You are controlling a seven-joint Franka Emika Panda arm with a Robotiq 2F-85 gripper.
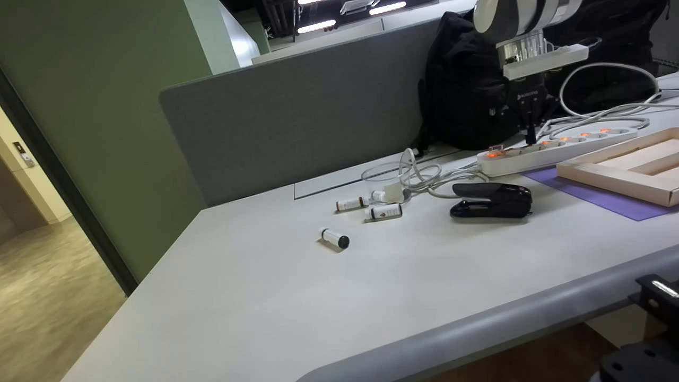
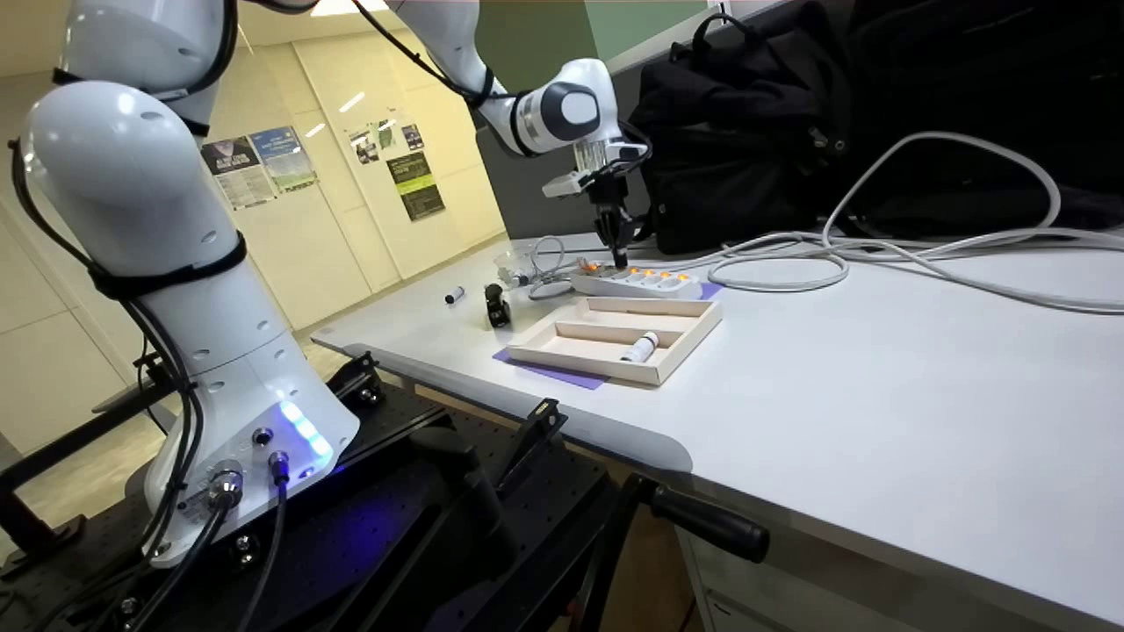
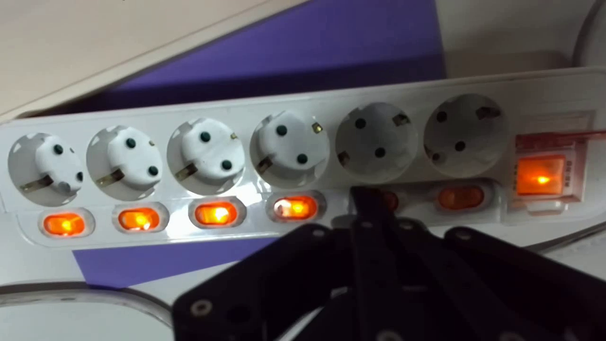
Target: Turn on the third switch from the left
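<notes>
A white power strip [image 1: 530, 163] lies on the table; it also shows in an exterior view [image 2: 606, 285] and the wrist view [image 3: 213, 102]. In the wrist view, several small switches in its left part glow orange, such as this lit switch [image 3: 296, 207]. Right of them, two switches are dark: one partly covered switch [image 3: 391, 201] and one fully visible dark switch [image 3: 460, 197]. The square main switch [image 3: 539, 176] at the right end is lit. My gripper [image 3: 374, 195] is shut and empty, its tip over the partly covered dark switch. I cannot tell whether it touches.
A wooden tray [image 2: 571, 358] on a purple sheet [image 1: 599, 192] stands beside the strip. A black stapler [image 1: 493, 200] and several small bottles [image 1: 334, 237] lie nearby. White cables [image 2: 790, 272] and a black backpack [image 2: 738, 149] are behind.
</notes>
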